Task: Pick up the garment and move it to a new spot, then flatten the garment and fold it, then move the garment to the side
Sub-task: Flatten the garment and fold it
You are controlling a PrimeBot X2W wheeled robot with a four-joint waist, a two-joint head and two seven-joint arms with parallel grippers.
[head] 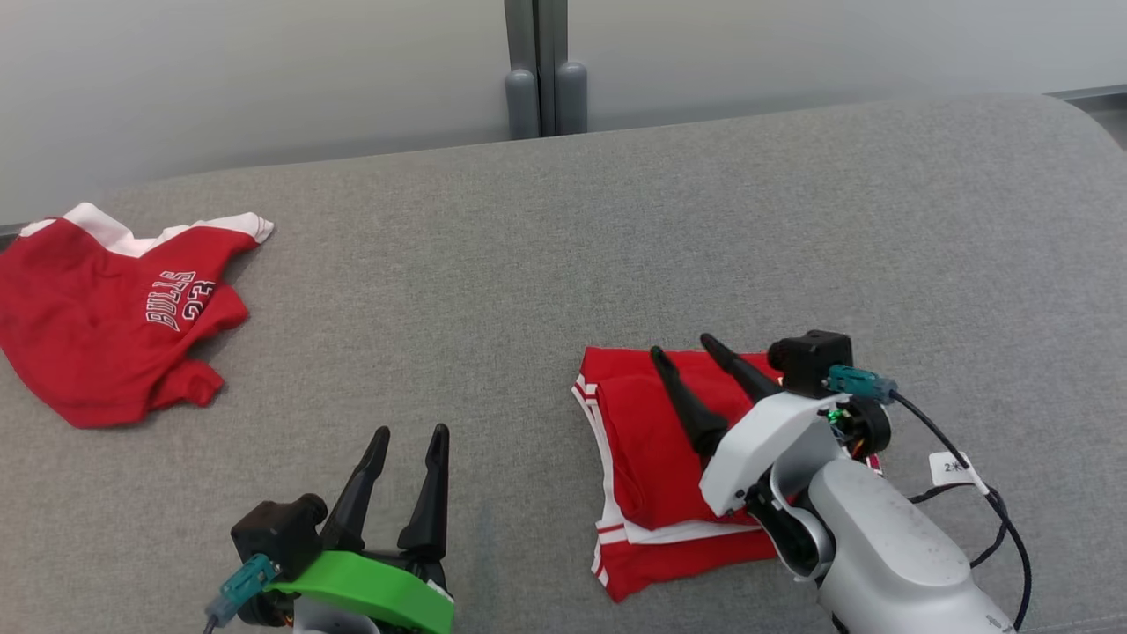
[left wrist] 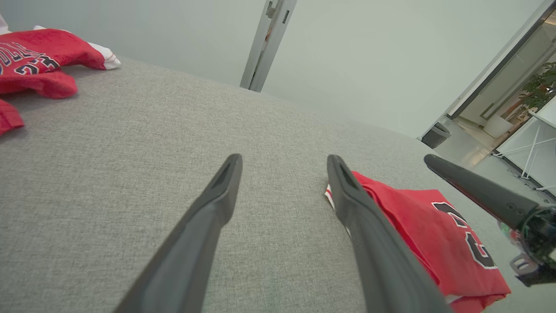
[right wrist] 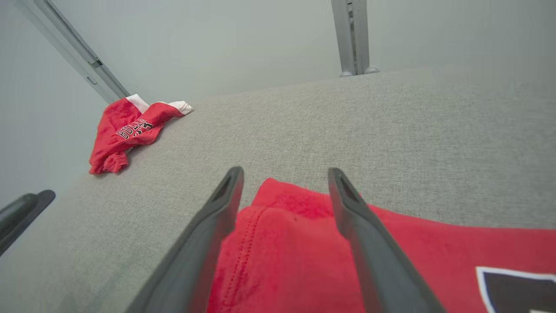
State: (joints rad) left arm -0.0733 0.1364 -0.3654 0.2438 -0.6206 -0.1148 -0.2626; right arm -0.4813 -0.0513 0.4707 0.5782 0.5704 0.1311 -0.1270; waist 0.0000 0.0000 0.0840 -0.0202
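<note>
A folded red garment (head: pixel 656 458) with white stripes lies on the grey cushion (head: pixel 546 264), right of centre. It also appears in the left wrist view (left wrist: pixel 434 234) and the right wrist view (right wrist: pixel 304 256). My right gripper (head: pixel 683 345) hovers over it, open, its two fingers spread above the cloth with nothing between them (right wrist: pixel 285 174). My left gripper (head: pixel 410 433) stands open at the lower left, over bare cushion (left wrist: pixel 284 160), well left of the folded garment.
A second red garment (head: pixel 106 317) with white trim and lettering lies crumpled at the far left of the cushion. A grey post (head: pixel 539 70) stands behind the cushion's back edge. A doorway shows at right in the left wrist view.
</note>
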